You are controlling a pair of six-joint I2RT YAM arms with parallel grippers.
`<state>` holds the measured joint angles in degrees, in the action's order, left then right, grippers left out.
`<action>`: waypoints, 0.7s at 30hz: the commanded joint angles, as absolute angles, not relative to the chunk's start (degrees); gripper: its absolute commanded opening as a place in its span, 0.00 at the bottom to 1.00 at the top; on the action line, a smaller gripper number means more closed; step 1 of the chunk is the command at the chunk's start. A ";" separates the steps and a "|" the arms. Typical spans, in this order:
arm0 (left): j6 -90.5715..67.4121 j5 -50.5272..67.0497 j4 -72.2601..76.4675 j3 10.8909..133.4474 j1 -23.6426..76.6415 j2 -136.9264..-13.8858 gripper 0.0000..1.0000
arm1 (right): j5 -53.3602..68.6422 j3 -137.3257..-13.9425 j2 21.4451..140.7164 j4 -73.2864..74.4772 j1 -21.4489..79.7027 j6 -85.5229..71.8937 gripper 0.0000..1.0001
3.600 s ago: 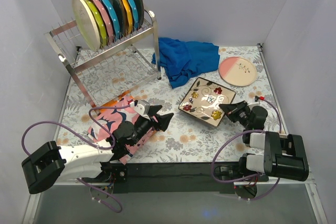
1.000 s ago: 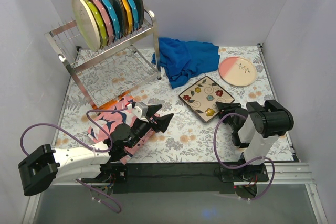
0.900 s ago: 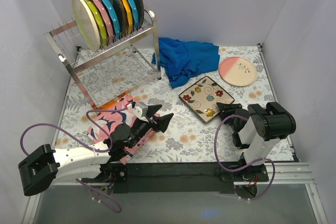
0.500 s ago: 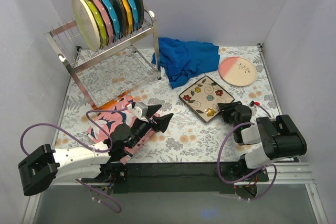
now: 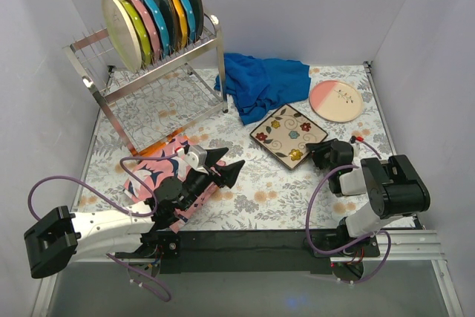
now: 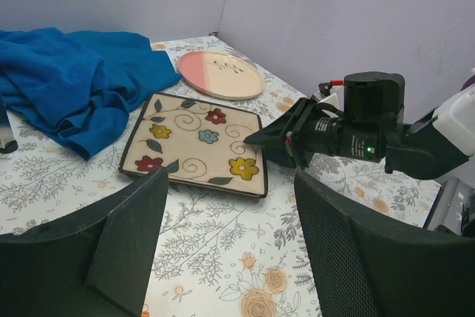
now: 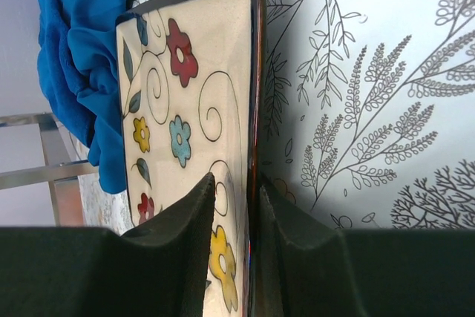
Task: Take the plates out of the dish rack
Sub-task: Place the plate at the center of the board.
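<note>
Fingers (image 7: pixel 178 235) of our right gripper (image 7: pixel 236 182) straddle the rim of the square floral plate (image 7: pixel 193 94) lying on the table (image 5: pixel 245 191), clamped or not we can't tell, left gripper (image 6: pixel 226 183) gaping empty; we'd settle it flat clear of the blue cloth (image 5: pixel 263 83), then back straight out; we count roughly seven plates (image 5: pixel 152 16) in one dish rack (image 5: pixel 148 83), two on the table.

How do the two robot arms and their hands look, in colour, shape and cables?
The left arm and right arm are alike: white links between boxy black joint housings, each with a looping purple cable. The left hand and right hand are black, with two wedge-shaped fingers whose inner faces are finely textured. The right hand's body shows a small green light and a red connector.
</note>
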<state>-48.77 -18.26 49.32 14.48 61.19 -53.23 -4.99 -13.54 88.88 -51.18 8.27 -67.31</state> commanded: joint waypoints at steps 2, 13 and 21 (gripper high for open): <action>-47.73 -19.25 49.48 13.97 61.79 -52.47 0.67 | -6.15 -15.90 91.14 -49.57 9.05 -66.88 0.34; -47.11 -20.30 49.75 13.80 61.87 -52.29 0.67 | -9.23 -16.61 89.83 -48.17 9.14 -67.33 0.37; -47.64 -21.18 48.87 14.15 61.96 -51.77 0.67 | -7.56 -17.58 83.42 -36.84 7.38 -63.46 0.59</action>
